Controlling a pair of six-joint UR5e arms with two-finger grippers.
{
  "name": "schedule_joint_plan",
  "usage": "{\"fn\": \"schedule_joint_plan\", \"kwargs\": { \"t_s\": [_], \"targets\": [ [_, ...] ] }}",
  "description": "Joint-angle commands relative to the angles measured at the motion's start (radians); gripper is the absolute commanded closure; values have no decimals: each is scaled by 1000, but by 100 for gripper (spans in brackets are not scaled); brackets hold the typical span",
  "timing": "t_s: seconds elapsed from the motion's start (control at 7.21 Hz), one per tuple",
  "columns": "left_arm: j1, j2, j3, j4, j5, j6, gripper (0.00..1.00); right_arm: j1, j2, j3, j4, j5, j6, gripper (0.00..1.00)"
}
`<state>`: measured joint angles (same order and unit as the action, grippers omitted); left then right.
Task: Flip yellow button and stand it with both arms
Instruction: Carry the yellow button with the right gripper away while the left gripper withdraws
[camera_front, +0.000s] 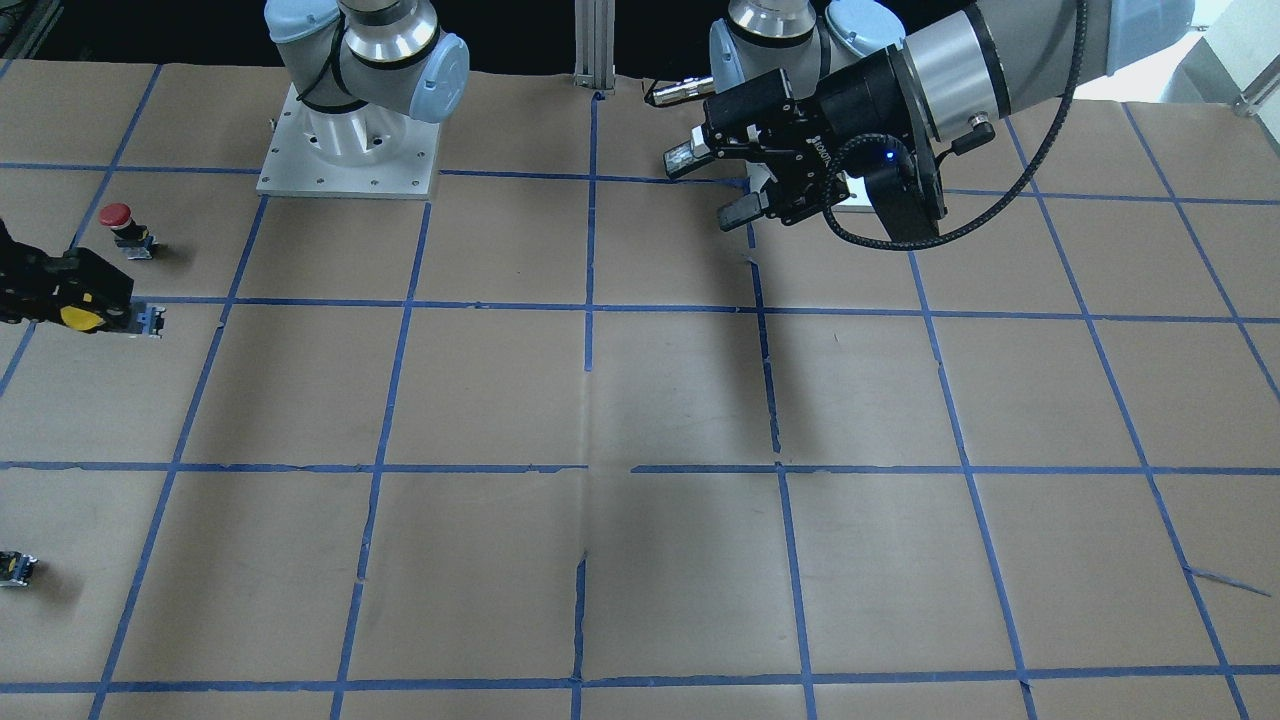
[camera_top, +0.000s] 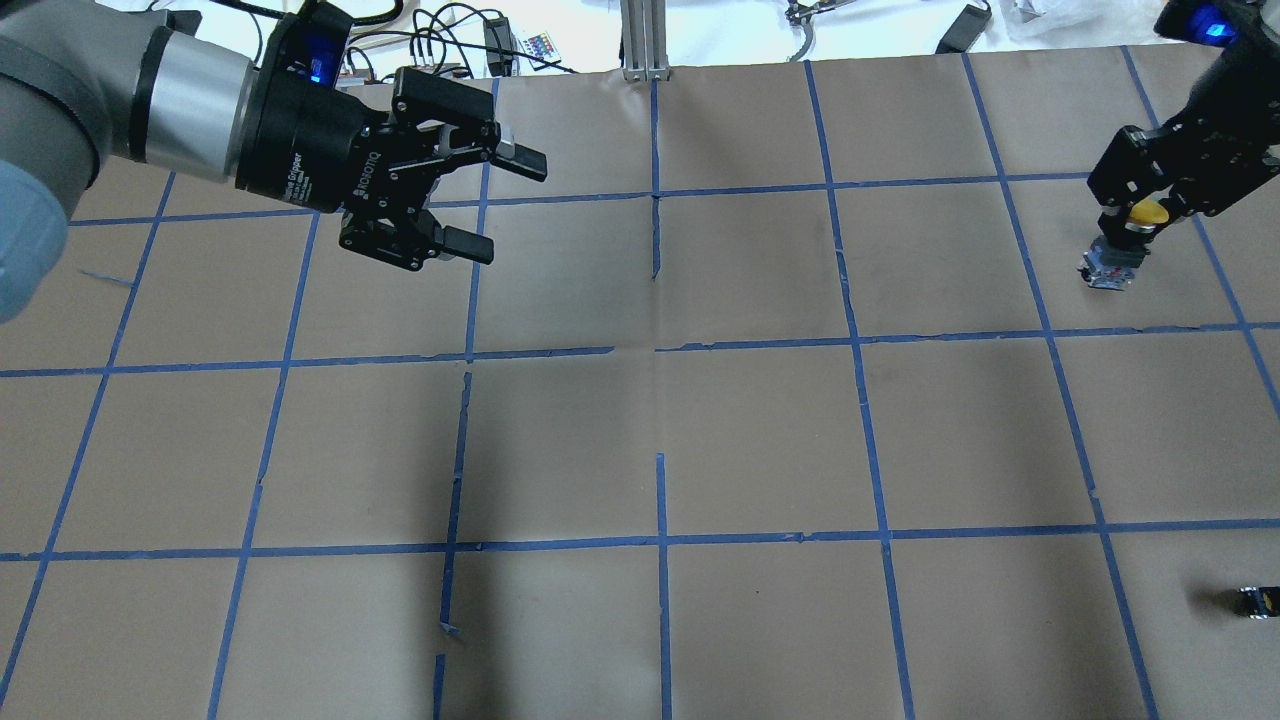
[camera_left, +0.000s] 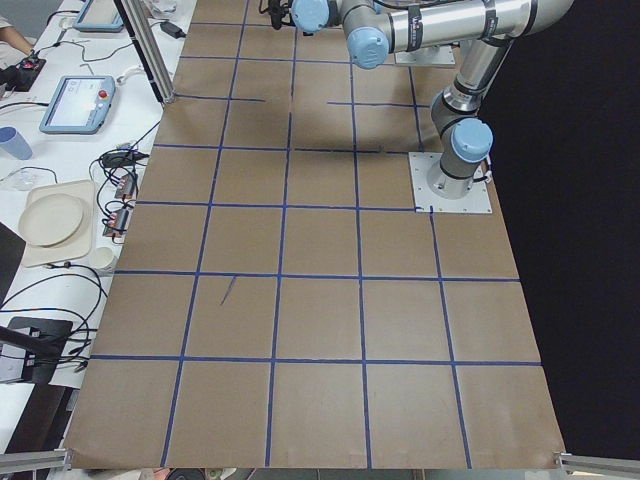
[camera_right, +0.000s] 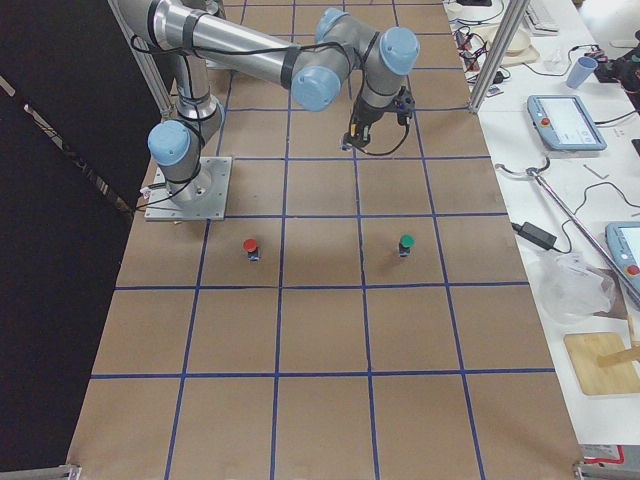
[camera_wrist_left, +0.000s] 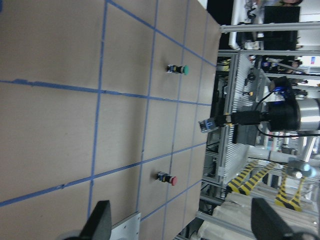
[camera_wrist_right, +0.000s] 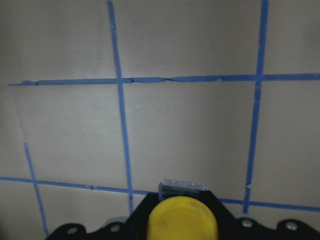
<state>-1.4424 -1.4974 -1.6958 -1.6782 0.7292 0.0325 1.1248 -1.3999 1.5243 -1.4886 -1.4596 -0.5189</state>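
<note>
Yellow button (camera_top: 1145, 214): at the robot's far right edge of the table, in the right gripper (camera_top: 1138, 205). In the right wrist view the yellow cap is nearest the cam and the black switch body points away, twd the paper.
Contact w/ table: none, the body's lower end hangs well above the paper. No shadow lies right beside it in the front view.
Right gripper: jaws narrowed onto the button, pinching at the cap. Blue light on.
Right arm (camera_right: 250, 55): stretched out from its base to that side of the table.
Left gripper (camera_top: 505, 203): spread wide, nothing betw the fingers, lying roughly level, up off the paper, near the left base. Fingers point twd table centre, well apart from the button.
Left arm (camera_front: 1000, 60): comes in from the robot's left, wrist turned sideways.
Red button (camera_front: 125, 228): upright on the paper, cap up, near the held yellow one but apart from it.
Green button (camera_right: 405, 243): upright, cap up, roughly in line w/ the red one in the right-side view, well apart from it.
Table (camera_top: 760, 430): brown paper w/ blue tape grid.
</note>
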Motion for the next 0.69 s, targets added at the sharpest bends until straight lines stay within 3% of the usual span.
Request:
{"fn": "schedule_joint_plan", "kwargs": {
  "t_s": [0.0,0.28,0.55],
  "targets": [
    [-7,-23,163,-142,370,-11,3,-103,1,176,-335,-51,-236,81],
    [-54,-21,194,-132,742,-13,2,-170,1,369,-616,-47,-346,81],
    [-122,-8,194,-100,928,-41,2,-226,7,470,-831,-36,-377,80]
  ]
}}
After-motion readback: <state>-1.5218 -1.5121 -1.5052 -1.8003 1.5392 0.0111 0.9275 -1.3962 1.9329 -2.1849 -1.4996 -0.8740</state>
